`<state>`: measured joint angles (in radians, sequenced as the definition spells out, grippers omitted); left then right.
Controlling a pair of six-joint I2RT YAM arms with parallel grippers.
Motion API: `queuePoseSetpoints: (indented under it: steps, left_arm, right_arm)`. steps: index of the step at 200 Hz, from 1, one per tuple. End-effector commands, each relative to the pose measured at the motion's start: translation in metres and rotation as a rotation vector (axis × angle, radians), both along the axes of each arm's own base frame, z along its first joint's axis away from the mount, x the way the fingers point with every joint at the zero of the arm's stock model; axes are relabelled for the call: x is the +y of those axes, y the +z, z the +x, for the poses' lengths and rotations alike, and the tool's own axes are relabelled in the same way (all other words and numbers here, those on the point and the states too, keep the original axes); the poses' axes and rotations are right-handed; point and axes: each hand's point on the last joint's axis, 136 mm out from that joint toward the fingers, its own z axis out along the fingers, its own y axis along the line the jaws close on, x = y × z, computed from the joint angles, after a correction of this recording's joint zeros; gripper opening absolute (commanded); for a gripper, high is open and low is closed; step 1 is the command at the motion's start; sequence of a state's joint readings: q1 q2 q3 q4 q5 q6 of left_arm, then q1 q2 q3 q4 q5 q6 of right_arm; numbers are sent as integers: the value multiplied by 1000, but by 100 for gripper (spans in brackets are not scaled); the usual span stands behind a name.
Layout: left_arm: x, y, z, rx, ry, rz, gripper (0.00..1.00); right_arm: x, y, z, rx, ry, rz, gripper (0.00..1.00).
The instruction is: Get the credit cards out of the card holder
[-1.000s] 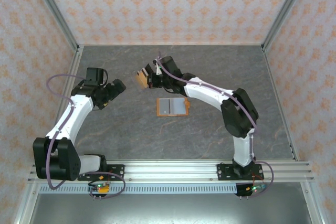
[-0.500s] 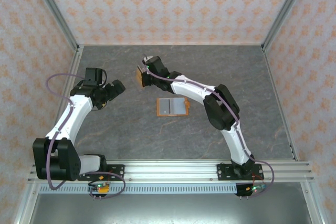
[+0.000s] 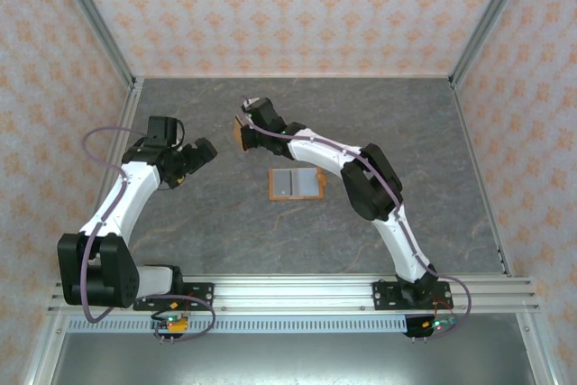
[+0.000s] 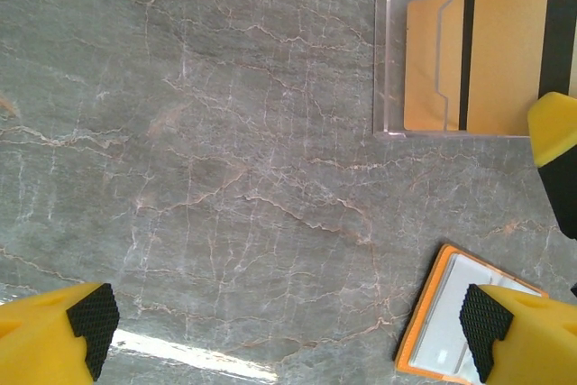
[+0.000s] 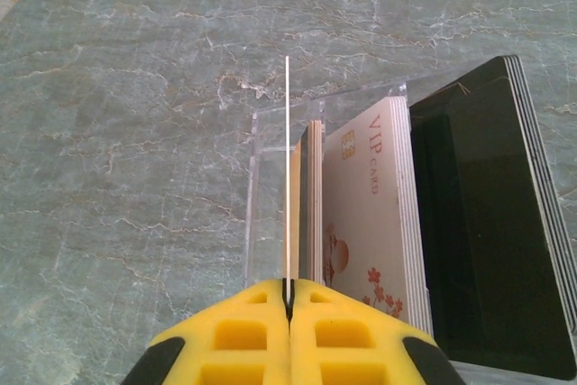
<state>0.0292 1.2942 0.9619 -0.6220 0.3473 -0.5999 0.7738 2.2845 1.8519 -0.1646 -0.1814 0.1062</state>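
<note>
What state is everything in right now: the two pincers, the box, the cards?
Right pincer: shut on a thin card, upright, edge-on.
Left pincer: open, empty.
Clear box: holding cards standing on edge.
Orange holder: lying flat, pale face up.

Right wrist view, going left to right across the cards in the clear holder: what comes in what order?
The thin card pinched edge-on in the right gripper → brown cards → whitish VIP card → black cards.
</note>
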Motion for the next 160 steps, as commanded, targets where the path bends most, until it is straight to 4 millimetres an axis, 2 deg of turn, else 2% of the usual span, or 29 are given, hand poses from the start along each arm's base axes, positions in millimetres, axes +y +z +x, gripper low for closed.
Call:
queuePoseSetpoints:
  steps: [1,30,74,109,127,160]
  left_arm:
    - [0,-5,-3,21,-14,-7,100]
    - [-3,-5,-1,19,-25,-26,100]
    - [-13,-4,5,3,-50,-80,100]
    - [-17,-6,6,5,-64,-103,100]
    - [-21,-6,7,3,-72,-126,100]
    - [-30,-5,10,-7,-77,-171,100]
  right_arm:
    - [1,-1,1,-2,-9,-33,15]
    - [2,10,-4,26,-4,-14,31]
    - [-12,47,-17,59,-54,28,44]
    - [-51,55,-49,132,-149,46,57]
    - [-76,50,-71,182,-209,49,63]
    - [-121,20,-107,302,-332,-10,67]
